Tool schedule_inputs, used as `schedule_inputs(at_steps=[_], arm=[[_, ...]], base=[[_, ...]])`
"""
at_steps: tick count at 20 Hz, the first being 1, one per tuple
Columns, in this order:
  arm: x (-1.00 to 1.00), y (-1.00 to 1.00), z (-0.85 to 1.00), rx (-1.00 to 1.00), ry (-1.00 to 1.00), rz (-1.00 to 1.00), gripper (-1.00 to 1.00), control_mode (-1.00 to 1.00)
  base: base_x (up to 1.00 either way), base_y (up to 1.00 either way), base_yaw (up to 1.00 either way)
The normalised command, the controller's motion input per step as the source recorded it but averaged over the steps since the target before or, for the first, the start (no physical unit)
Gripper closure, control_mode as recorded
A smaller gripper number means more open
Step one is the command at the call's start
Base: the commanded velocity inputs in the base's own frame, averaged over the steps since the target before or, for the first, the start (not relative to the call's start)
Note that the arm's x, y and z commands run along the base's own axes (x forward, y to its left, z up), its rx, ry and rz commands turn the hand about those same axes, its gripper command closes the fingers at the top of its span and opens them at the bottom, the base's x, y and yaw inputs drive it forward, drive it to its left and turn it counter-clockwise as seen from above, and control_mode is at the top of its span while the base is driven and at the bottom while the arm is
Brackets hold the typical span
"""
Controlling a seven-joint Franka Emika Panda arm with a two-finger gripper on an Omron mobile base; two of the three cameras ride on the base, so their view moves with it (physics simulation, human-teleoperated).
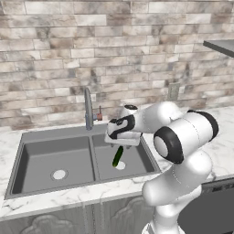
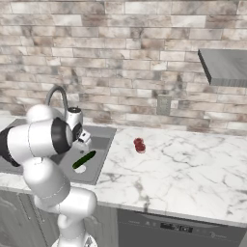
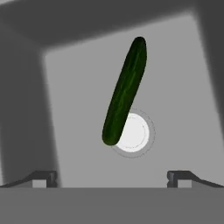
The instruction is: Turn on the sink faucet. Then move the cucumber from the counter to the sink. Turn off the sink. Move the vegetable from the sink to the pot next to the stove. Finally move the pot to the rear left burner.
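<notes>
The cucumber (image 3: pixel 124 92) lies on the floor of the sink's (image 1: pixel 55 157) right basin, one end overlapping the pale round drain (image 3: pixel 133 133). Above it hangs the tool (image 3: pixel 112 177), fingers spread wide, gripping nothing. Behind, the faucet (image 1: pixel 88 109) stands tall.

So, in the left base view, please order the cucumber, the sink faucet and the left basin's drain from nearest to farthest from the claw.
Measured from the open claw:
1. Cucumber: just below it, in the right basin, one end over that basin's drain.
2. Sink faucet: behind the sink, to the claw's left.
3. Left basin's drain: farthest, across the divider of the sink.
</notes>
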Motion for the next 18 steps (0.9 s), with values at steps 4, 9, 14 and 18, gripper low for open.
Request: schedule_inputs(at_steps=[4, 9, 14, 18], arm=[[0.00, 0.00, -0.27, 0.00, 0.08, -0.14, -1.00, -1.00], [0.08, 0.00, -0.29, 0.00, 0.05, -0.15, -1.00, -1.00], [0.10, -0.04, -0.33, 0.00, 0.03, -0.13, -1.00, -1.00], [0.20, -0.05, -0.29, 0.00, 0.03, -0.08, -1.00, -1.00]], base=[[0.00, 0.00, 0.00], [0.00, 0.00, 0.00], [0.00, 0.00, 0.00], [0.00, 0.00, 0.00]])
